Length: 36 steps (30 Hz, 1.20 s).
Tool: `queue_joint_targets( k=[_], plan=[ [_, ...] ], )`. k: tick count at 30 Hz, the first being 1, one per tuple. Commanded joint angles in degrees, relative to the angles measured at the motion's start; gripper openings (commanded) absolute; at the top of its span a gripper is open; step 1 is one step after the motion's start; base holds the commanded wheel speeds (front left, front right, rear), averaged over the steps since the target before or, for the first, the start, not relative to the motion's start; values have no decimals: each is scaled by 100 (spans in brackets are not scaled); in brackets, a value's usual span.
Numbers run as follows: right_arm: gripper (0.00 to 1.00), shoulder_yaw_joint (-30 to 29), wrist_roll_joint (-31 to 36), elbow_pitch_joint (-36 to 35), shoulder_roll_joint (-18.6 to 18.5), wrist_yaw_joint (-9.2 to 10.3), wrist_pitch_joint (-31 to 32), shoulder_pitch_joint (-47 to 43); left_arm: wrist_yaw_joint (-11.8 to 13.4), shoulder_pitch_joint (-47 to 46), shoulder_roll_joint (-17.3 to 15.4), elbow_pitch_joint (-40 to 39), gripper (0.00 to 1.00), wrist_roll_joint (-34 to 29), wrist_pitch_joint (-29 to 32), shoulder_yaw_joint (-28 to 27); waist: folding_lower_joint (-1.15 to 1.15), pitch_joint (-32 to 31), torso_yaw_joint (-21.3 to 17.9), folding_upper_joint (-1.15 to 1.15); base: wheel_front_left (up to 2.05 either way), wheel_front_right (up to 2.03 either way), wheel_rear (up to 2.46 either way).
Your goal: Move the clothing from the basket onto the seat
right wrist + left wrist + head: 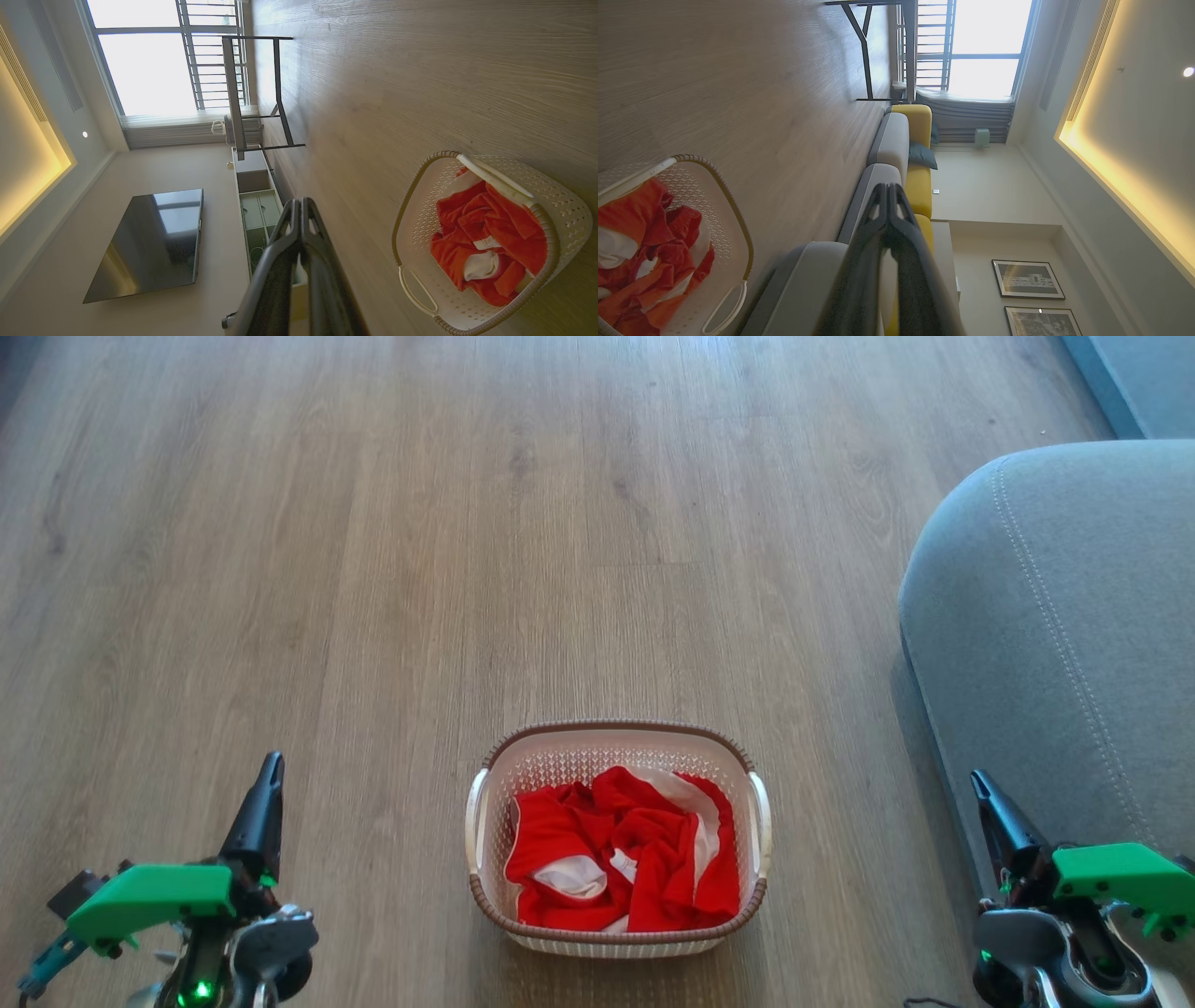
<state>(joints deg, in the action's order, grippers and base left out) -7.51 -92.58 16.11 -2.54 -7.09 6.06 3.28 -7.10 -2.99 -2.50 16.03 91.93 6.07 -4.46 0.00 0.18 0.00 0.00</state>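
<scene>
A cream perforated basket [618,744] with a brown rim stands on the wood floor, low in the middle of the head view. Crumpled red clothing [624,849] with white panels lies inside it. The grey seat [1055,635] with pale stitching fills the right side. My left gripper [271,768] rests shut at the lower left, well left of the basket. My right gripper [977,782] is shut at the lower right, beside the seat's edge. The left wrist view has the basket [726,219], clothing [649,252] and shut fingertips [888,187]. The right wrist view has the basket [416,233] and clothing [490,233].
Bare wood floor [467,523] stretches ahead and to the left. In the wrist views a grey and yellow sofa [896,140], a black-legged table [254,93], a wall television [149,242] and a low cabinet [257,205] stand further off.
</scene>
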Motion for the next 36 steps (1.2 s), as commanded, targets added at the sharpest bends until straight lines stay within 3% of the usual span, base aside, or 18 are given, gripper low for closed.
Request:
queue_joint_targets(
  k=[1, 36],
  plan=[
    [0, 100, 40, -209, -33, -40, 42, 290, -39, -319, -38, -200, 0, 26, 40, -204, 0, 0, 0, 0, 0, 0, 0],
    [0, 100, 40, -209, -33, -40, 42, 290, -39, -319, -38, -200, 0, 26, 40, -204, 0, 0, 0, 0, 0, 0, 0]
  ],
)
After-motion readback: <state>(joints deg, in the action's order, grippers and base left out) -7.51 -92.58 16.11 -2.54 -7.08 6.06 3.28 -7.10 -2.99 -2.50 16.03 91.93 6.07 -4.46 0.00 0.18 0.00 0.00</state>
